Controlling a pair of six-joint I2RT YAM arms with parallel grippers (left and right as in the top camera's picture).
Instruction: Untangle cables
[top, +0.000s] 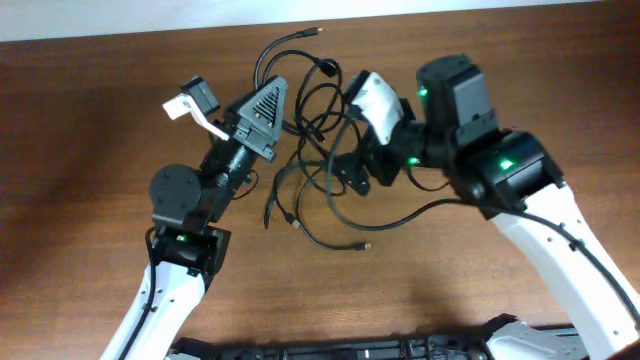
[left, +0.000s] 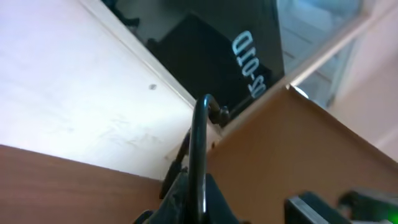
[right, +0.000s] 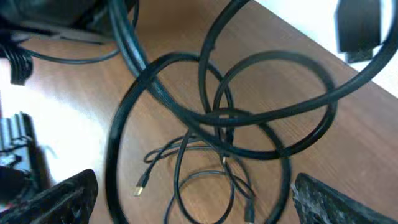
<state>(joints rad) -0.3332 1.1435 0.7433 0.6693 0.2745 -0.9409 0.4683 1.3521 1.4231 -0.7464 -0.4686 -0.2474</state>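
The cables (top: 318, 118) are several thin black cords tangled in loops at the table's middle. One loose end has a metallic plug (top: 366, 245), also seen in the right wrist view (right: 140, 185). My left gripper (top: 274, 97) sits at the tangle's left edge. In the left wrist view it (left: 196, 200) is shut on one black cable (left: 200, 140) that rises from the jaws and hooks over. My right gripper (top: 356, 170) is open just above the tangle's right side. Its two jaws (right: 199, 198) are spread wide over the crossed loops (right: 273, 115).
The table's far edge (top: 420, 12) runs just behind the tangle. A black box with white lettering (left: 249, 46) stands beyond it. Robot wiring (right: 68, 56) hangs at the upper left of the right wrist view. Bare wood (top: 80, 110) lies to the left.
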